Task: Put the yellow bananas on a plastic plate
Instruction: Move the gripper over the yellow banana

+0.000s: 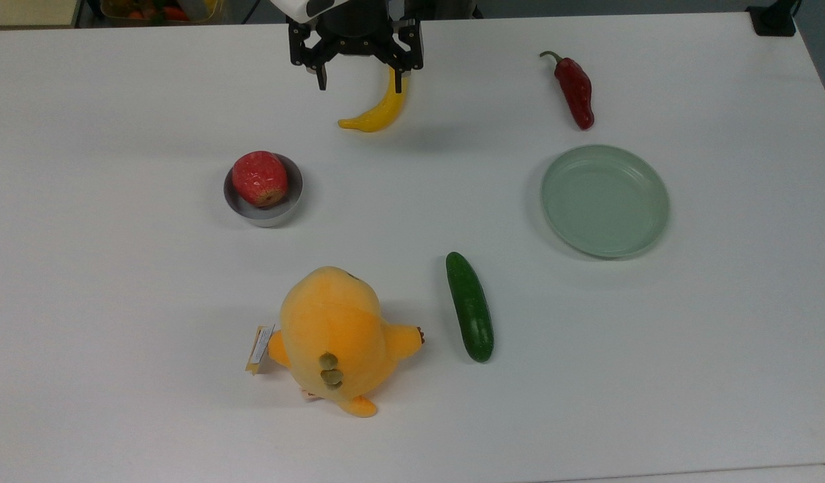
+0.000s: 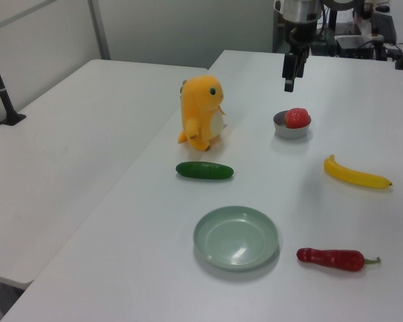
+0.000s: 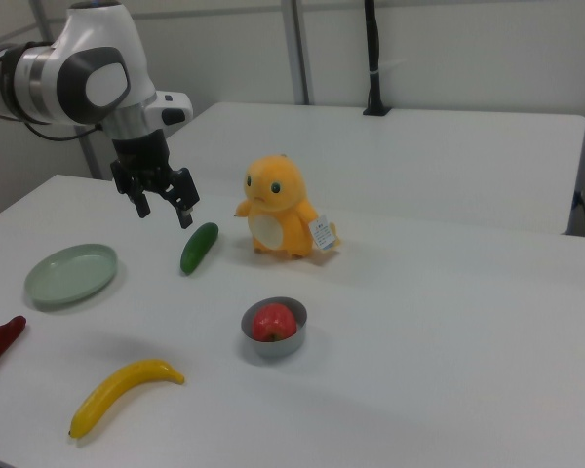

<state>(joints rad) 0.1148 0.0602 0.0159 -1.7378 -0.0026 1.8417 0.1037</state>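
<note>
White table [image 1: 117,416] under even light; second white table [image 2: 67,134] butts against it in the left view; pale wall [image 3: 448,49] behind, black clamped pole [image 3: 372,58] on far edge

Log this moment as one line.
end effector: open, raised, empty | banana: on table | plate: empty | phase: pre-grasp

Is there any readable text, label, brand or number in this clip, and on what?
No text can be read here.
Paper tag on the orange plush toy: it carries print, too small to read.
Yellow banana, pale green plate, cucumber, red pepper, red fruit in the grey bowl, and the arm's pincer: no markings visible.
</note>
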